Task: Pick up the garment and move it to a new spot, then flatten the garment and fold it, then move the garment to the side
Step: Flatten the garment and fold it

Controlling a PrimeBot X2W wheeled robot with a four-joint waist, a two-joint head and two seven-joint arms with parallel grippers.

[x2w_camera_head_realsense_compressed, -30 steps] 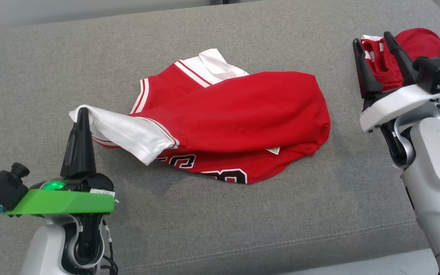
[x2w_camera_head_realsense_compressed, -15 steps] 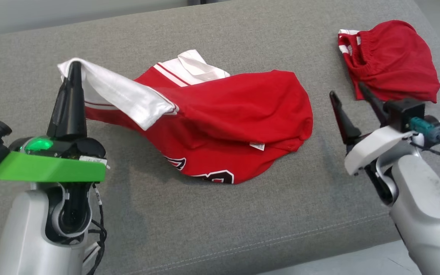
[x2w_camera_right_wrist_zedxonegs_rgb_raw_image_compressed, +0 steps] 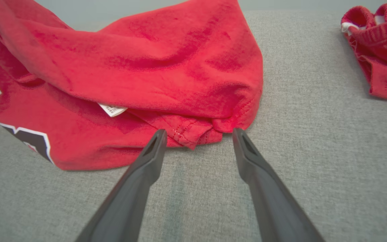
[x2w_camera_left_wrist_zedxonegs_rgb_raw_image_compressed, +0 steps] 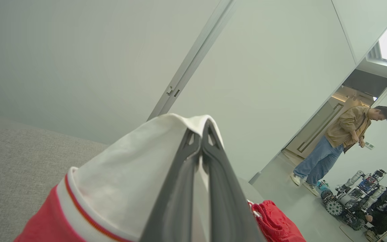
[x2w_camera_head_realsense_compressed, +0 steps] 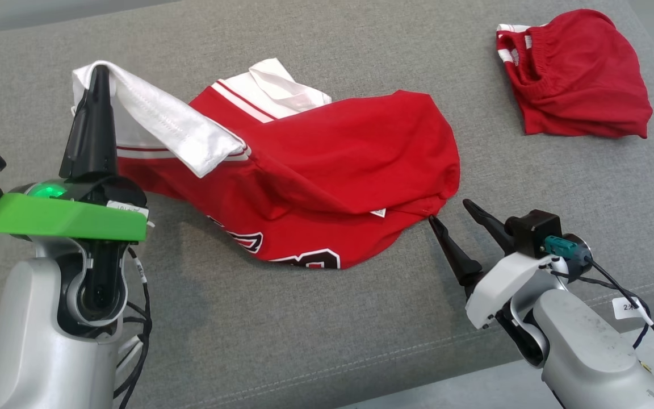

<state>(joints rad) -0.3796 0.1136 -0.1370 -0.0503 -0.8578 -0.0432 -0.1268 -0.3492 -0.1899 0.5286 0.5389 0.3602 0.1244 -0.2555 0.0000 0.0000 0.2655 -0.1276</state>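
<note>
Unreadable white care tag [x2w_camera_right_wrist_zedxonegs_rgb_raw_image_compressed: 112, 109] on red jersey [x2w_camera_head_realsense_compressed: 332, 153]

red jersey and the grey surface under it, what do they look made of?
The red jersey looks like soft knit fabric, probably cotton or a blend: matte, limp folds, a stitched hem, printed lettering. The grey surface looks like woven upholstery cloth, likely over padding: matte, heathered weave, a stitched seam near the front edge.
</note>
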